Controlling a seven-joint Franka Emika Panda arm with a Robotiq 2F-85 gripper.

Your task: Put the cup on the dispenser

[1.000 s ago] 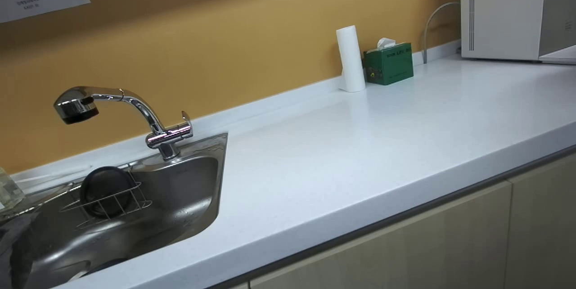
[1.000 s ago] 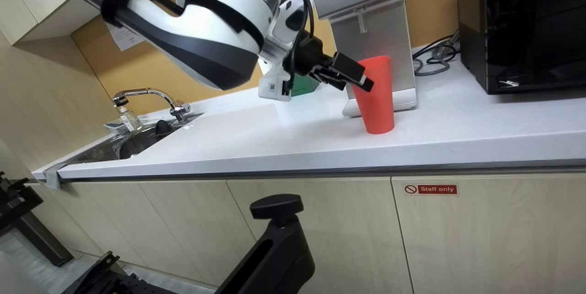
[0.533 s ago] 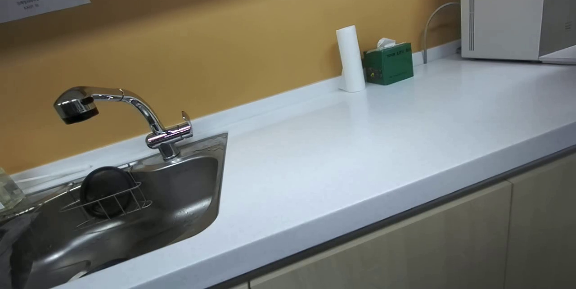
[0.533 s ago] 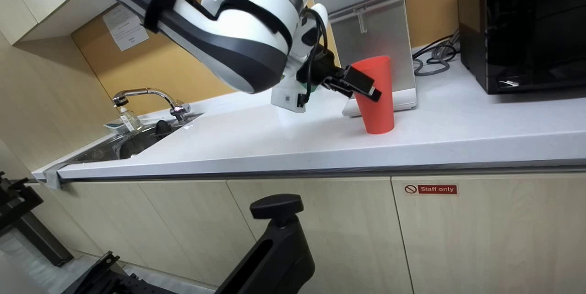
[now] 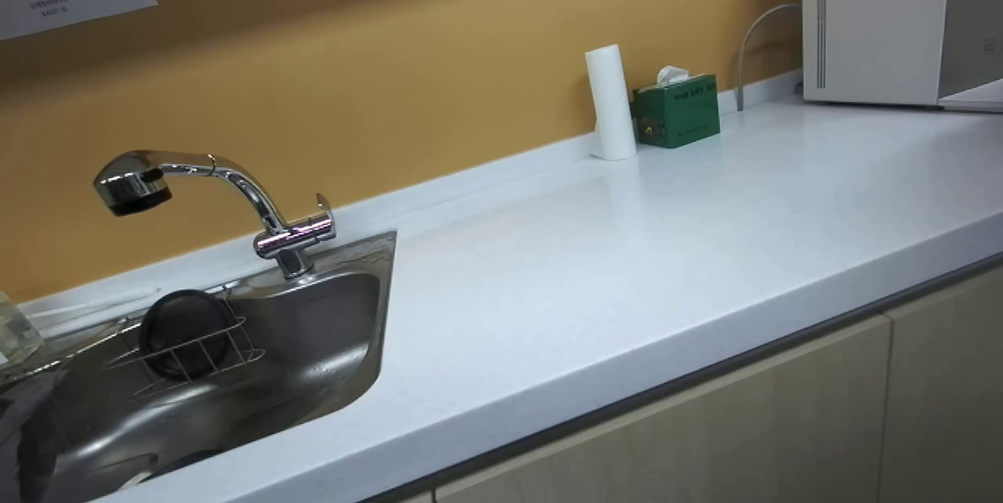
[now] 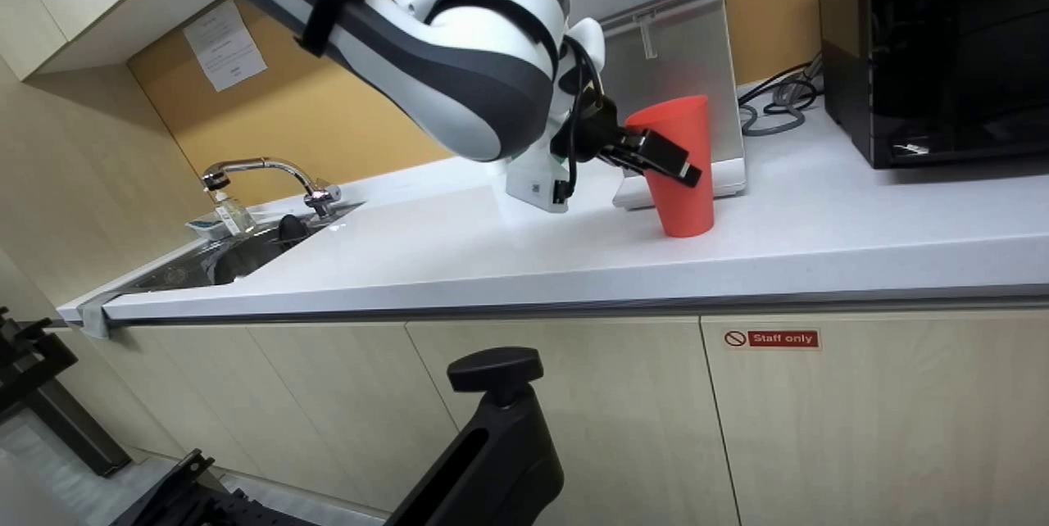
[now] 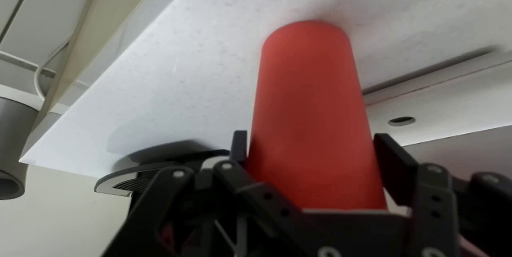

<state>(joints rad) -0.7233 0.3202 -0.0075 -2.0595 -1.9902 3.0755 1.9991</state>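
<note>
The red cup (image 6: 684, 182) stands on the white counter in an exterior view, in front of the dispenser (image 6: 688, 67). The dispenser is a grey metal panel with a small lever and a white base. My gripper (image 6: 674, 159) reaches in from the left at the cup's upper half, with one finger across its near side. In the wrist view the gripper (image 7: 312, 145) is spread wide around the cup (image 7: 310, 101). A thin gap shows by the left finger; the right fingertip is against or very near the cup. The dispenser base (image 7: 448, 93) lies behind. The dispenser's white side (image 5: 874, 25) shows too.
A black appliance (image 6: 942, 51) and loose cables (image 6: 783, 104) are right of the dispenser. A green tissue box (image 5: 682, 111) and paper roll (image 5: 611, 103) stand by the wall. A sink (image 5: 329, 323) with a faucet (image 5: 251, 189) is at the far end.
My gripper has moved right and down, further around the cup. In the last half second the cup has shifted slightly to the right. An exterior view without the arm shows no change.
</note>
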